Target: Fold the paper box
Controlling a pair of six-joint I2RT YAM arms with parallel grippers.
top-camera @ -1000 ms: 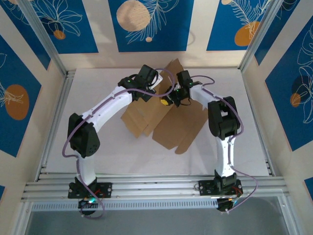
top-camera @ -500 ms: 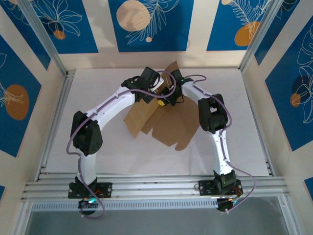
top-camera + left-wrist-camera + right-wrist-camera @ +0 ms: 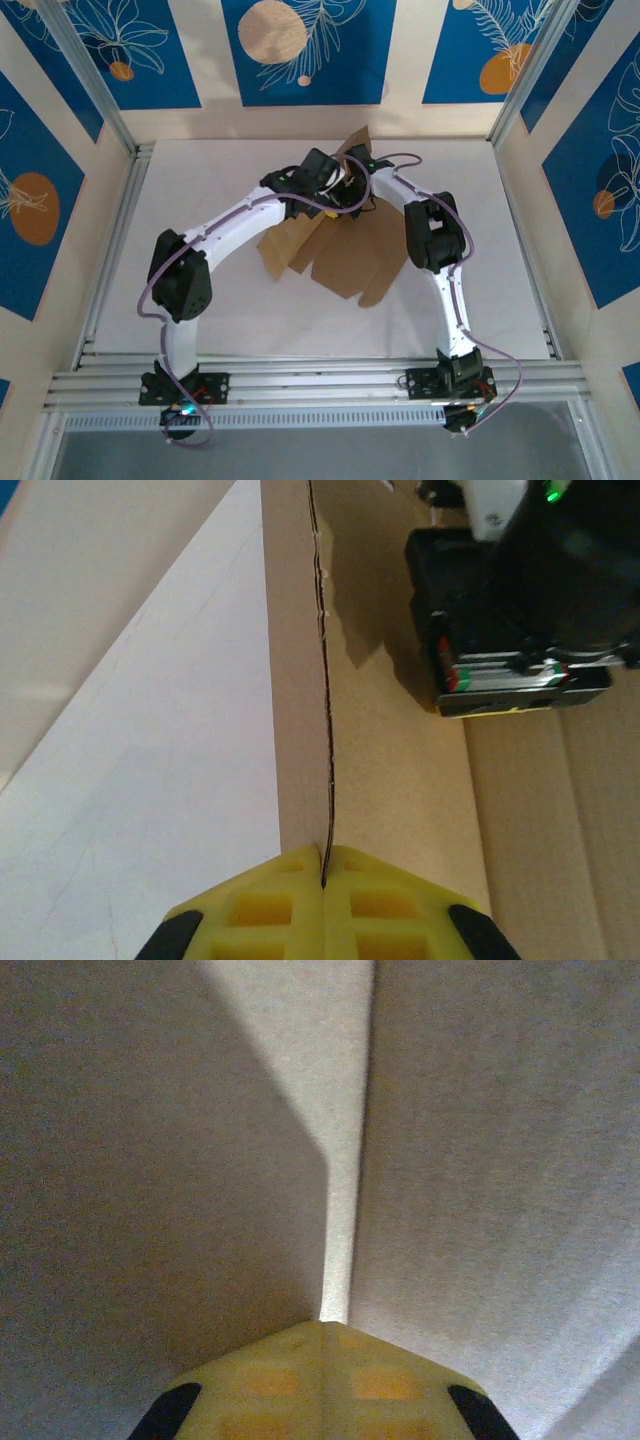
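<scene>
The paper box (image 3: 345, 255) is a flat brown cardboard sheet with flaps, lying mid-table, with one flap (image 3: 355, 140) raised at its far side. Both grippers meet over its far part. My left gripper (image 3: 333, 205) is shut on a thin cardboard edge. In the left wrist view its yellow fingertips (image 3: 290, 900) pinch that edge of the paper box (image 3: 400, 760). My right gripper (image 3: 352, 192) is shut too. In the right wrist view its tips (image 3: 325, 1325) sit where two panels of the paper box (image 3: 500, 1160) meet; whether board lies between them is unclear.
The white table (image 3: 222, 311) is walled by blue-and-cream panels on three sides, with a metal rail (image 3: 320, 385) along the near edge. The right arm's black wrist housing (image 3: 520, 610) hangs close above the cardboard, just beyond my left fingers.
The left arm has moved slightly, its gripper still beside the right one. The right arm has lowered its gripper and turned it a little. The cardboard's left part has shifted slightly.
</scene>
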